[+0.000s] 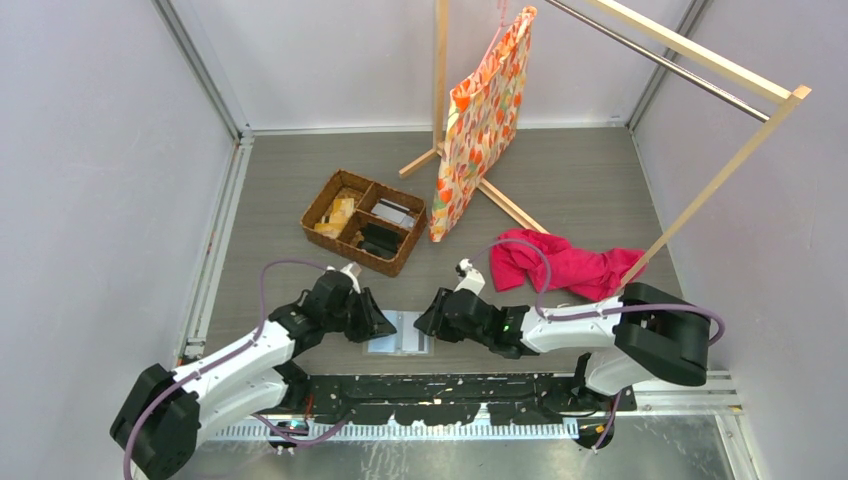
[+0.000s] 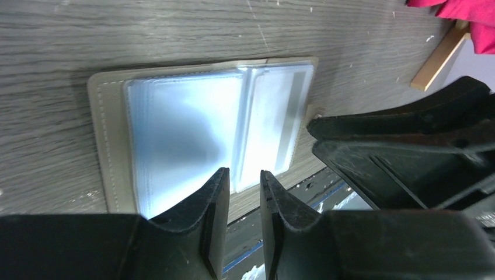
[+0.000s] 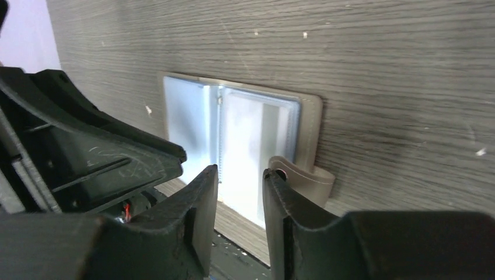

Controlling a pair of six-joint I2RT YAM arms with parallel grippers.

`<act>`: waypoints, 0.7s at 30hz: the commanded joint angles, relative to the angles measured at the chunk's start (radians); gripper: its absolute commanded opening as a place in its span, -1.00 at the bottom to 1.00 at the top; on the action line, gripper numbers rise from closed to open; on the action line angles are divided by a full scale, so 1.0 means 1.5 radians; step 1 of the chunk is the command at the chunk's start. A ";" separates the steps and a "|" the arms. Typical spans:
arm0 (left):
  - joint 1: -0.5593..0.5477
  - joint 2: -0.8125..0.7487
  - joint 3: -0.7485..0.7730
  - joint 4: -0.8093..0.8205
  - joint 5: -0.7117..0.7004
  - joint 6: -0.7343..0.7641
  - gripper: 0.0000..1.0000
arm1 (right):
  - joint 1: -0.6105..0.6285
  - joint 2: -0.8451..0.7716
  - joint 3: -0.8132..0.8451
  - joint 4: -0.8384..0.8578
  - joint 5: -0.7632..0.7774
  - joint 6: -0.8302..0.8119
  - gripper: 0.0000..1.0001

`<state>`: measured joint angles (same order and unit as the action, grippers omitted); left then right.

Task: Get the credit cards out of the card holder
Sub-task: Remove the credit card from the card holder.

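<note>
Card holder (image 1: 398, 333) lay open flat near the near edge of the table (image 1: 560, 180), between the two pincers.

The left gripper (image 1: 383, 325) sat at the holder's left side, low over the pale blue clear sleeves. Its fingers (image 2: 217, 192) were parted by a narrow gap, with nothing seen pinched between them. The right gripper (image 1: 428, 322) sat at the holder's right side, jaws parted a little wider, tips at the edge of the right panel just beside the closing tab (image 3: 303, 178). A whitish credit card (image 3: 257, 140) showed through that right sleeve, inside the holder. I could not tell whether either pincer's fingertips touched the sleeves.
</note>
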<state>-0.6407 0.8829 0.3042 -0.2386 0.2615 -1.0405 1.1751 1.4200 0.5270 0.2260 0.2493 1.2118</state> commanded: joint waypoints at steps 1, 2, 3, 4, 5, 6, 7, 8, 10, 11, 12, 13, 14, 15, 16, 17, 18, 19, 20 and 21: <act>-0.001 0.017 0.007 0.079 0.048 0.010 -0.45 | -0.014 0.010 -0.016 0.032 -0.010 0.015 -0.28; -0.001 0.016 0.009 0.079 0.051 0.011 -0.45 | -0.016 0.012 -0.017 0.028 -0.010 0.013 -0.31; -0.001 0.014 0.011 0.081 0.055 0.012 -0.45 | -0.018 0.013 -0.017 0.023 -0.009 0.012 -0.34; -0.001 0.011 0.011 0.084 0.056 0.013 -0.45 | -0.019 0.013 -0.016 0.015 -0.007 0.012 -0.35; -0.001 0.010 0.013 0.084 0.057 0.016 -0.45 | -0.019 0.013 -0.014 0.007 -0.006 0.012 -0.35; -0.001 0.011 0.013 0.084 0.057 0.019 -0.45 | -0.019 0.014 -0.013 0.002 -0.006 0.011 -0.35; -0.001 0.017 0.013 0.087 0.057 0.021 -0.44 | -0.019 0.015 -0.011 -0.003 -0.006 0.011 -0.36; -0.001 0.025 0.013 0.095 0.061 0.022 -0.44 | -0.018 0.015 -0.011 -0.006 -0.007 0.010 -0.38; -0.001 0.044 0.013 0.116 0.080 0.021 -0.44 | -0.017 0.003 -0.010 -0.013 -0.005 0.006 -0.41; -0.001 0.052 0.012 0.123 0.087 0.020 -0.44 | -0.016 -0.009 -0.010 -0.014 -0.003 0.005 -0.41; -0.001 0.062 0.011 0.127 0.088 0.020 -0.44 | -0.013 -0.024 -0.010 -0.014 0.001 -0.001 -0.41; -0.001 0.068 0.009 0.132 0.085 0.020 -0.44 | -0.008 -0.039 -0.008 -0.019 0.008 -0.007 -0.41; -0.001 0.074 0.006 0.135 0.084 0.019 -0.45 | -0.005 -0.052 -0.002 -0.026 0.016 -0.014 -0.41; -0.001 0.082 0.002 0.145 0.084 0.015 -0.45 | -0.001 -0.062 0.006 -0.034 0.021 -0.022 -0.40; -0.001 0.091 -0.001 0.155 0.090 0.012 -0.45 | 0.003 -0.069 0.015 -0.044 0.024 -0.030 -0.40; -0.001 0.101 -0.001 0.170 0.096 0.008 -0.46 | 0.005 -0.072 0.025 -0.049 0.025 -0.040 -0.39; -0.001 0.112 -0.001 0.181 0.102 0.008 -0.46 | 0.007 -0.070 0.034 -0.053 0.023 -0.044 -0.39; -0.001 0.121 0.000 0.187 0.105 0.007 -0.47 | 0.008 -0.064 0.042 -0.055 0.020 -0.048 -0.39; 0.000 0.128 0.000 0.190 0.104 0.006 -0.48 | 0.009 -0.056 0.050 -0.056 0.017 -0.051 -0.38; -0.001 0.134 0.000 0.192 0.100 0.005 -0.49 | 0.009 -0.047 0.055 -0.056 0.015 -0.053 -0.39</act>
<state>-0.6407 1.0554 0.3042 -0.0353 0.3817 -1.0355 1.1793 1.3392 0.5434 0.1520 0.2535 1.1778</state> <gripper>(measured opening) 0.264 0.306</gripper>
